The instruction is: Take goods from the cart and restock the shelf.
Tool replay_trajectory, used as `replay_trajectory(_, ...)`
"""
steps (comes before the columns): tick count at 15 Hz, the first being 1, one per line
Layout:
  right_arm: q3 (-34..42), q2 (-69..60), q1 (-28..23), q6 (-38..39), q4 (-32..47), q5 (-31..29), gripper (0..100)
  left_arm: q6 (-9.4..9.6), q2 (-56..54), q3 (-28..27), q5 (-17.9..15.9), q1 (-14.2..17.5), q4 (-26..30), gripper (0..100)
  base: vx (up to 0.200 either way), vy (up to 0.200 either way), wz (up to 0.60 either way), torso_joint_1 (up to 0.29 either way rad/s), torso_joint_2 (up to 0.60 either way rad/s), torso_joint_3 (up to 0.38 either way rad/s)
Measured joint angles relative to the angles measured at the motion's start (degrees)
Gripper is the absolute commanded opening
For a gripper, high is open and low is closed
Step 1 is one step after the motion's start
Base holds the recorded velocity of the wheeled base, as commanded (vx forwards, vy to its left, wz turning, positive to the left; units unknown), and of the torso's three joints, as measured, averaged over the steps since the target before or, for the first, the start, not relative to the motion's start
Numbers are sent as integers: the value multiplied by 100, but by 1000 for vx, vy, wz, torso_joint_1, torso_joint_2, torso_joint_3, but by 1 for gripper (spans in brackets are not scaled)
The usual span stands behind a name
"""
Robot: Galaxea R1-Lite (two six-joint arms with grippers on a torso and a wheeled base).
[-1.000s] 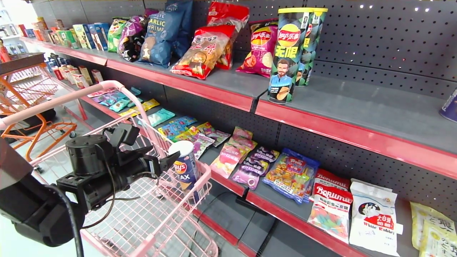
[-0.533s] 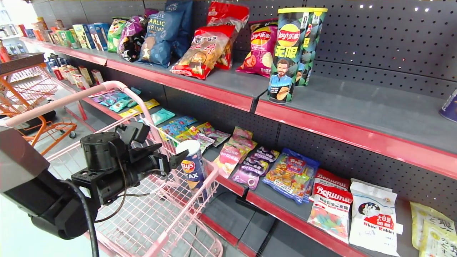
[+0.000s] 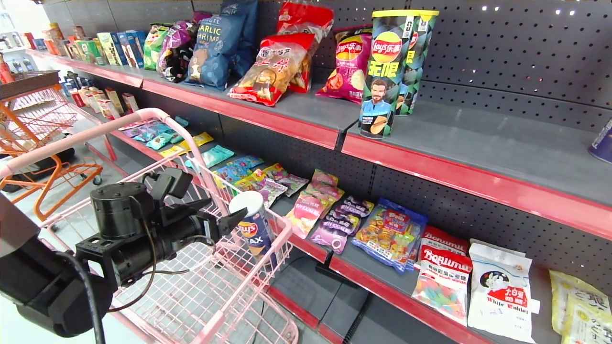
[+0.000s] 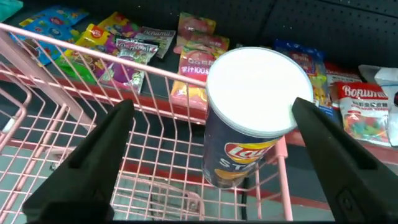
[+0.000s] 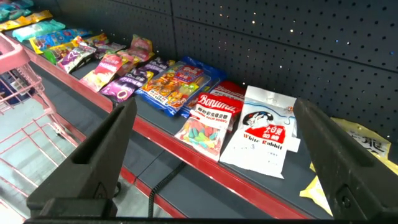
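A dark blue chip can [image 3: 256, 228] with a white lid stands upright in the front corner of the pink wire cart [image 3: 245, 274], against the side toward the shelf. My left gripper [image 3: 219, 211] hangs open inside the cart, level with the can's top. In the left wrist view the can [image 4: 249, 124] stands between the spread fingers, one fingertip [image 4: 306, 115] close beside the lid, the cart [image 4: 124, 62] rim behind it. My right gripper [image 5: 213, 112] is open and holds nothing, out in front of the lower shelf [image 5: 205, 146].
The upper shelf [image 3: 483, 138] bears tall chip cans [image 3: 385, 71] and snack bags [image 3: 267, 67], with bare grey board to their right. Candy packets [image 3: 330, 215] lie along the lower shelf. An orange cart [image 3: 33, 119] stands at far left.
The left arm pushed toward the can, then settled back a little. The pink cart and the can shifted slightly toward the shelf.
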Motion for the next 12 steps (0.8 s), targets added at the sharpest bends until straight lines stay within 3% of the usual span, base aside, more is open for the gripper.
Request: replay_trajectory(12,2,0,0,0,-2,-2,100,0,-201,-48,13,63,-138,100,0,0,0,0,0,0)
